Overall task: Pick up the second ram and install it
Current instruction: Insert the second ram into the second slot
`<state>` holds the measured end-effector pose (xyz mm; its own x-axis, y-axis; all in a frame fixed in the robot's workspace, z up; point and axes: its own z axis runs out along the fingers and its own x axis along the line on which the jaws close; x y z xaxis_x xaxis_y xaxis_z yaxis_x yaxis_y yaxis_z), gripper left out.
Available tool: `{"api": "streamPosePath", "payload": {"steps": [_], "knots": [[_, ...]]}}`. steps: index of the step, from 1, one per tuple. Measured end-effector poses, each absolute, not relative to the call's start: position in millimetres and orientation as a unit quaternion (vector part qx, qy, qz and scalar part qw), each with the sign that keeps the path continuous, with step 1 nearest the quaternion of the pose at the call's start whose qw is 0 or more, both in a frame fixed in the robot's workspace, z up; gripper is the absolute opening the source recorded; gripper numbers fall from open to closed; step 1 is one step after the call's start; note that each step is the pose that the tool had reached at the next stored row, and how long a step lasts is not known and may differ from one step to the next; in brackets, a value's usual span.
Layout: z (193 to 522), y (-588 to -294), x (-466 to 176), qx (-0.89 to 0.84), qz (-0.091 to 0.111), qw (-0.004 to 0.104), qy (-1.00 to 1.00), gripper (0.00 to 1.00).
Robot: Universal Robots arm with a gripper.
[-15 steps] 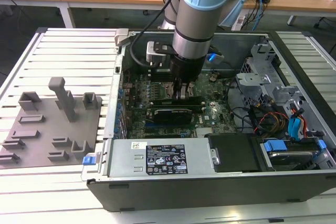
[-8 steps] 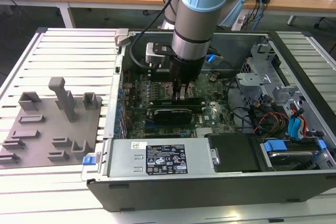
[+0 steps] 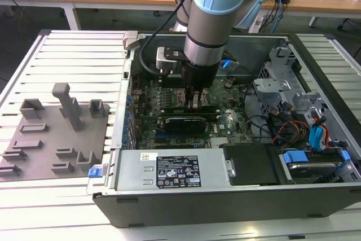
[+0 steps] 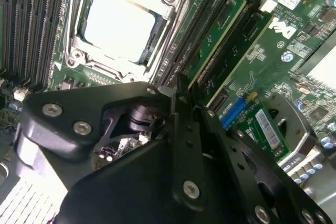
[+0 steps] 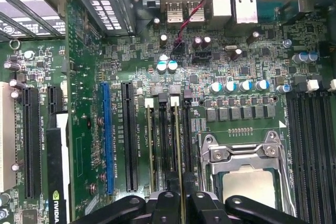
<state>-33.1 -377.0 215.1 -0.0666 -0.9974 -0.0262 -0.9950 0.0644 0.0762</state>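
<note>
My gripper [image 3: 194, 103] is down inside the open computer case [image 3: 225, 196], over the memory slots beside the processor socket [image 5: 247, 182]. In the first wrist view the second ram [image 5: 181, 145] shows edge-on as a thin green stick standing upright in a black slot. It runs straight into the narrow gap between my two black fingers [image 5: 165, 204], which are shut on it. Another thin green stick [image 5: 150, 145] stands in a slot two rows over. The second wrist view shows green sticks [image 4: 220, 30] upright in slots just past my fingertip [image 4: 178, 90].
A gray plastic fixture [image 3: 56, 134] with upright blocks lies on the slatted table at the exterior view's left. Inside the case are a black graphics card [image 3: 183, 123], loose cables [image 3: 293, 128] and drive cages [image 3: 316, 162] at the right. Tall capacitors [image 5: 236, 86] stand near the slots.
</note>
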Motion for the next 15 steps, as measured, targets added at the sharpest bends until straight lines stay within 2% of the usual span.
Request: {"api": "streamPosePath", "payload": {"steps": [1,8,9,15], "knots": [[215,-377,-33,0.683,-0.037,0.016,-0.729,0.22],[261,-375,-33,0.683,-0.036,0.017,-0.729,0.22],[264,-374,-33,0.683,-0.036,0.017,-0.729,0.13],[273,-374,-33,0.683,-0.036,0.017,-0.729,0.11]]}}
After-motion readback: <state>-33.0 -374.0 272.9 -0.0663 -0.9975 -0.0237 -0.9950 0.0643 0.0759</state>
